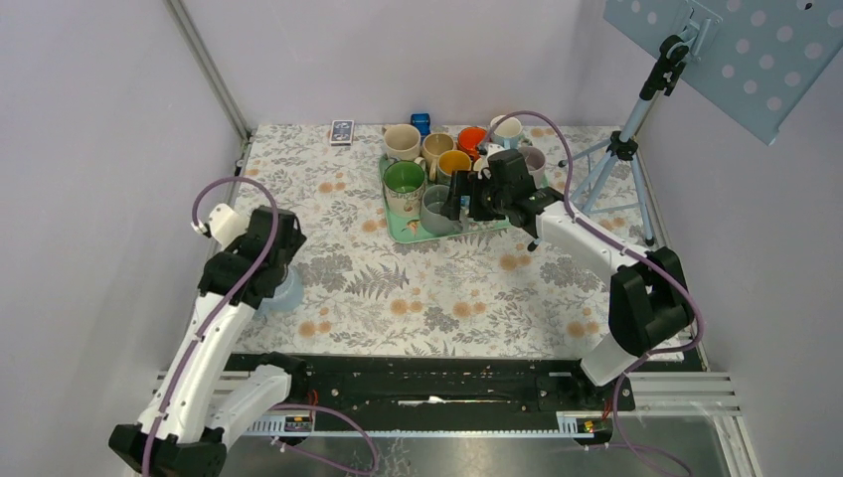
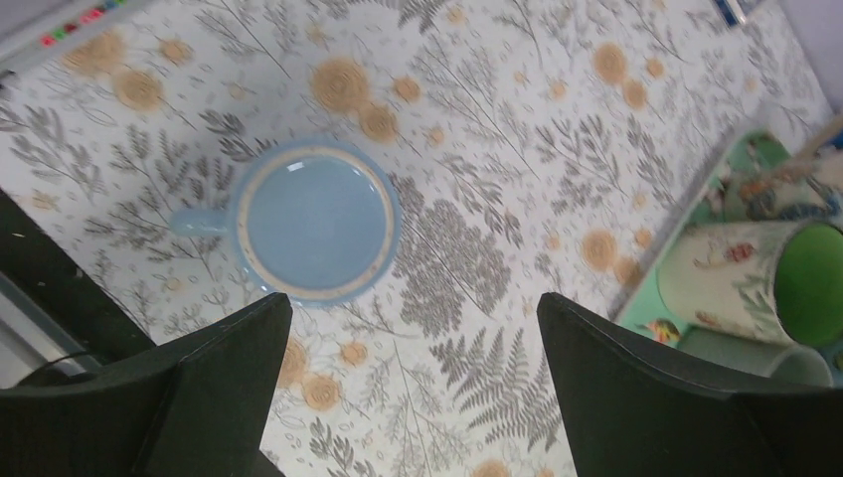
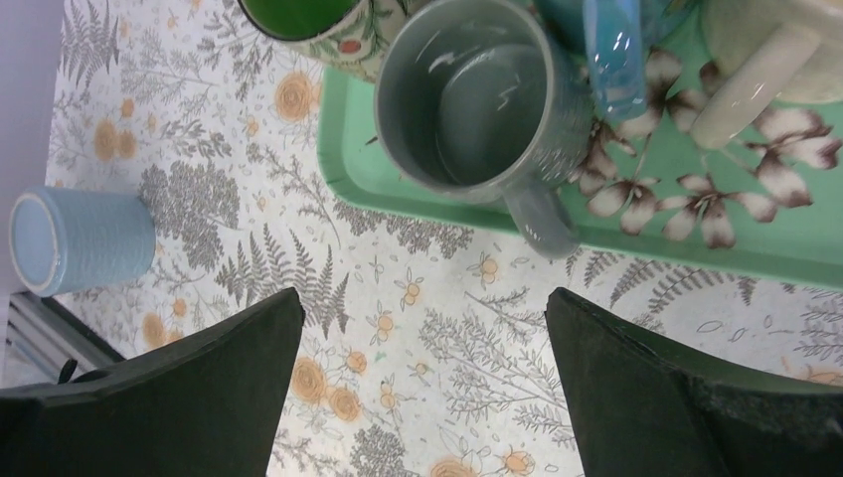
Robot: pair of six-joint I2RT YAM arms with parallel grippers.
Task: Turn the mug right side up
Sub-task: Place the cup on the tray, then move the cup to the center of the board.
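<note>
One blue mug (image 2: 313, 221), one green tray (image 3: 686, 243), perhaps eight mugs (image 1: 405, 179) on it.

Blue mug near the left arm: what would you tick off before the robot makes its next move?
1. Blue mug needs turning: ok, its flat base faces up.
2. Left gripper open: ok, fingers wide apart.
3. Mug centred between the fingers: not ok, it sits off toward one finger.
4. Room around the mug: ok, only tablecloth beside it; the tray is apart.
5. Right gripper out of the way: ok, open above the gray mug.
6. Height above the mug: cannot tell.
</note>
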